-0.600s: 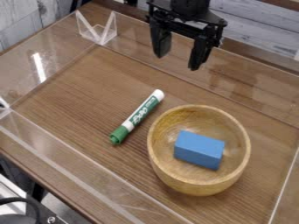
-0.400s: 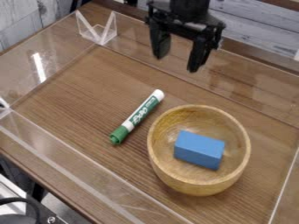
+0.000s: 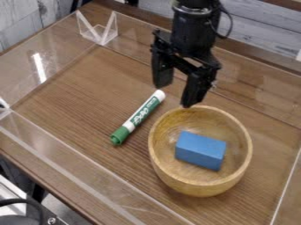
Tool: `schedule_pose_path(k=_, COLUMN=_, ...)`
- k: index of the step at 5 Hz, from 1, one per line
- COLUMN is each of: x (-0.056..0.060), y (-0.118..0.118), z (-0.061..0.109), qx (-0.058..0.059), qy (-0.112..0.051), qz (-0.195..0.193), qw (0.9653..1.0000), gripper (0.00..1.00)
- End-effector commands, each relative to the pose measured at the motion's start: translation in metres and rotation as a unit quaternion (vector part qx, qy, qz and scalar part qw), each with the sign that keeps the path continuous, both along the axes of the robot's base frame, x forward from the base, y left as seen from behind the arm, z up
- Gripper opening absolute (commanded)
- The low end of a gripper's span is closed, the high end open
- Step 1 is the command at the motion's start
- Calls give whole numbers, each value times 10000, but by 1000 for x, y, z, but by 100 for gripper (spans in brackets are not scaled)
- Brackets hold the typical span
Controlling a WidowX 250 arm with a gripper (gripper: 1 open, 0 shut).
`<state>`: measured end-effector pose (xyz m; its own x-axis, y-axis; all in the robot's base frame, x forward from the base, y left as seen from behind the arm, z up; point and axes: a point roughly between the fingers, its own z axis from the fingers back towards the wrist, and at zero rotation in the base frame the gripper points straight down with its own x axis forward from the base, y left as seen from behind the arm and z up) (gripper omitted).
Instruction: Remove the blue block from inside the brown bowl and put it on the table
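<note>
**Open jaws above bowl's far rim**

Gripper points down, jaws spread wide, nothing between them. It hangs over the table just behind the bowl; one fingertip sits near the bowl's far rim, contact not clear. Block lies flat inside the bowl, near the centre, untouched. Marker, green and white, lies on the table just left of the bowl, slanted, cap end toward the camera. Clear acrylic walls edge the table.
</note>
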<state>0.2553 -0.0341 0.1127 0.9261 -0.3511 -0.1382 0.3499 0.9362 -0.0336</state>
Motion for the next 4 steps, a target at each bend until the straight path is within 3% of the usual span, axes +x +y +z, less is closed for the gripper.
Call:
schedule_pose_path(k=1, x=-5, y=-14, z=14, qx=-34, qy=-353, qz=-891, qw=9954, gripper=100)
schedule_pose_path(k=2, x=-9, y=-26, z=13, qx=-32, qy=-387, qz=-1631, qw=9858, gripper=100)
schedule_pose_path(k=4, x=-12, y=-35, z=-3, qx=-4, qy=-441, qz=-2068, qw=9774, gripper=100)
